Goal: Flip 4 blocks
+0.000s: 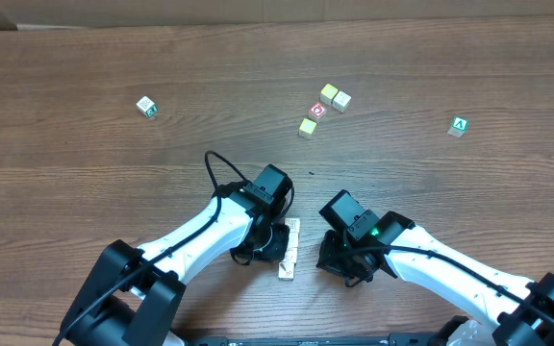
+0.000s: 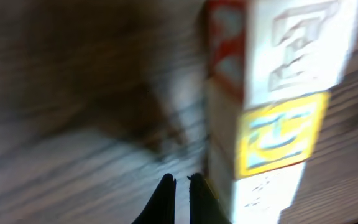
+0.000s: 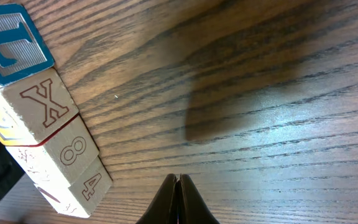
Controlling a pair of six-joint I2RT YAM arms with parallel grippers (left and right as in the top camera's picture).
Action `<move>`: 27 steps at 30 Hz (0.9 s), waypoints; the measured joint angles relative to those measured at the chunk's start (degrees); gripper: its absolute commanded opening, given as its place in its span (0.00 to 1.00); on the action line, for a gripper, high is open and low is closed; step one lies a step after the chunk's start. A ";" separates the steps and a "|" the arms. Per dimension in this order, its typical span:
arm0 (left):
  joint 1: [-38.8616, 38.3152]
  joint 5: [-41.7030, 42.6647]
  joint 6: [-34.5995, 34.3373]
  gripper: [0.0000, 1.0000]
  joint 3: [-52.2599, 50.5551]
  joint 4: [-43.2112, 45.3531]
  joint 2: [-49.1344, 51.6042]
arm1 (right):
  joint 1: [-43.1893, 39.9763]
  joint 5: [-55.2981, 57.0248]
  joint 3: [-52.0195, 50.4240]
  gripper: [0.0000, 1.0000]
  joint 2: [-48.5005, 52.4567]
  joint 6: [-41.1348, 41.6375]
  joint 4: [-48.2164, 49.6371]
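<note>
Four blocks [image 1: 289, 248] are lying in a tight row between my arms, and the left gripper [image 2: 180, 180] and right gripper [image 3: 178, 178] are sitting pinched shut and empty beside it, probably so I can nudge it over.

Left arm [image 1: 195, 231]: glossy white shell links joined by black joints, with a bulky black shoulder section at the base.
Left cable [image 1: 212, 171]: thin black wire standing off the forearm in a loop.
Left wrist block [image 1: 269, 185]: boxy black housing with squared corners.
Left gripper [image 2: 180, 183]: two slim black fingers tapering to points.
Right arm [image 1: 460, 274]: white links with black joints and a black cable along the top.
Right wrist block [image 1: 347, 211]: black, boxy housing.
Green light [image 1: 374, 231]: small lit dot on the right wrist.
Right gripper [image 3: 178, 180]: narrow black blade-like fingers with a slight sheen.
</note>
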 measured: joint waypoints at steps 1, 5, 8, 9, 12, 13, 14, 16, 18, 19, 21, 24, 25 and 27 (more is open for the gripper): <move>0.00 -0.31 -0.22 0.04 0.00 -0.61 0.00 | 0.00 0.00 0.00 0.04 0.00 -0.02 -0.04; 0.00 -1.46 -0.46 0.04 0.00 -3.32 0.00 | 0.00 -0.02 0.00 0.04 0.00 -0.02 -0.09; 0.00 -1.77 -0.46 0.04 0.00 -4.79 0.00 | 0.00 -0.13 0.00 0.04 0.00 -0.02 -0.11; -0.02 -1.75 -0.46 0.04 0.00 -5.14 0.00 | 0.00 -0.24 0.00 0.04 0.00 0.00 -0.13; -0.83 -1.55 -0.46 0.04 0.00 -5.77 0.00 | 0.00 -0.42 0.00 0.04 0.00 0.00 -0.11; -1.25 -1.44 -0.46 0.04 0.00 -5.75 0.00 | 0.00 -0.42 0.00 0.04 0.00 -0.02 -0.11; -1.66 -1.20 -0.46 0.04 0.00 -5.75 0.00 | 0.00 -0.42 0.00 0.04 0.00 -0.02 -0.09; -2.27 -0.85 -0.46 0.04 0.00 -5.73 0.00 | 0.00 -0.42 0.00 0.04 0.00 0.00 -0.04; -2.54 -0.52 -0.46 0.05 0.00 -5.73 0.00 | 0.00 -0.42 0.00 0.04 0.00 -0.02 -0.07; -2.60 -0.42 -0.46 0.04 0.00 -5.73 0.00 | 0.00 -0.44 0.00 0.04 0.00 -0.04 -0.04; -2.60 -0.42 -0.46 0.04 0.00 -5.73 0.00 | 0.00 -0.46 0.00 0.04 0.00 -0.04 -0.07; -2.60 -0.39 -0.46 0.05 0.00 -5.64 0.00 | 0.00 -0.50 0.00 0.04 0.00 -0.02 0.02; -2.60 -0.39 -0.46 0.05 0.00 -5.62 0.00 | 0.00 -0.57 0.00 0.04 0.00 -0.02 0.09; -2.60 -0.26 -0.48 0.05 0.00 -5.38 0.00 | 0.00 -0.68 0.00 0.04 0.00 -0.02 0.13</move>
